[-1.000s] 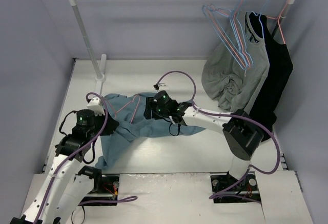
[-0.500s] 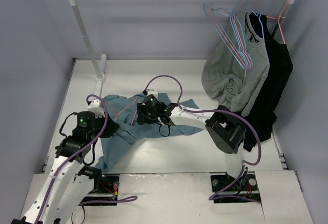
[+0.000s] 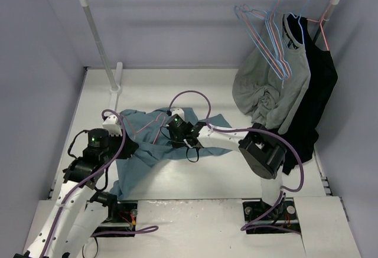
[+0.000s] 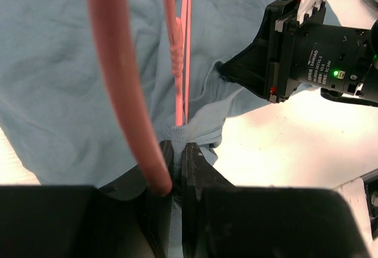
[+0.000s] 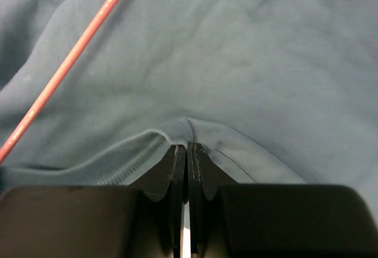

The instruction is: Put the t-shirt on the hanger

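Both tools are clamped down right now. The left tool (image 4: 176,170) has its jaws squeezed nearly together, with a bunched fold of the t-shirt (image 3: 137,165) pinched between them. The hanger (image 4: 183,63) runs straight out ahead of that tool. Its thin pink wire lies on the fabric, and its twisted neck sits just beyond the pinched fold. A thick, blurry pink curve of it sweeps down close to the lens and ends right against one finger (image 4: 157,211). Can't tell if that bit is actually gripped or just touching.

The right tool (image 5: 187,153) is closed as well, with barely a sliver between its jaws, biting a hemmed edge of the same shirt. One straight run of the hanger wire crosses the cloth ahead and to the left of it, clear of the fingers.

From above, the shirt lies crumpled on the white bench (image 3: 195,87), spread out between the two tools. The right tool faces the left one across the fabric, fairly near it. The hanger sits on top of the shirt between them.
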`<action>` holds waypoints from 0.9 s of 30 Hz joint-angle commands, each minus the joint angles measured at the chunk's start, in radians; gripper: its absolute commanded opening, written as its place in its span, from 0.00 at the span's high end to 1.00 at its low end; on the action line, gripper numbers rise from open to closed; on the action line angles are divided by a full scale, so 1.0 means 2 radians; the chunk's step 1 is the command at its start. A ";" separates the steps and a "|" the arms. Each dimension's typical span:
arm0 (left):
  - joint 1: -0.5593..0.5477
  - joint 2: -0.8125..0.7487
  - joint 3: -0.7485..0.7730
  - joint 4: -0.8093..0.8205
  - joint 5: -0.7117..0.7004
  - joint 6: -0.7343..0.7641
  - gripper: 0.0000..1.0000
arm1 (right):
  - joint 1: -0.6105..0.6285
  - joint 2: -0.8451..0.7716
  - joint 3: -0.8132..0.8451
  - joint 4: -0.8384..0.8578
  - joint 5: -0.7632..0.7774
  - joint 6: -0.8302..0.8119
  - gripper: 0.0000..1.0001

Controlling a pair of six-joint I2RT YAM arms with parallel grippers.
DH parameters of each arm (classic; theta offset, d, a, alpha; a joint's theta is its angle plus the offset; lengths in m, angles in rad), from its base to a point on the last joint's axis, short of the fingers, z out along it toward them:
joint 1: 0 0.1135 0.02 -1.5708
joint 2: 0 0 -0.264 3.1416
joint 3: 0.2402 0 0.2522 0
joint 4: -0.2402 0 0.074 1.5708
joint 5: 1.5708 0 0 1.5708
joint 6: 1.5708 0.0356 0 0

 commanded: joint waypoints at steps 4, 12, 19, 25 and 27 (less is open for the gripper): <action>-0.003 -0.014 0.046 0.051 0.058 0.039 1.00 | -0.028 -0.088 -0.021 -0.005 0.041 -0.035 1.00; -0.005 -0.049 0.041 0.068 0.150 0.067 1.00 | -0.127 -0.152 -0.078 0.022 0.009 -0.076 1.00; -0.007 -0.034 0.045 0.086 0.221 0.067 1.00 | -0.167 -0.162 -0.062 0.043 -0.004 -0.111 1.00; -0.014 -0.004 0.069 0.046 0.235 0.094 1.00 | -0.183 -0.170 -0.041 0.057 -0.006 -0.138 1.00; -0.015 0.000 0.072 0.047 0.238 0.094 1.00 | -0.186 -0.170 -0.035 0.057 -0.008 -0.147 1.00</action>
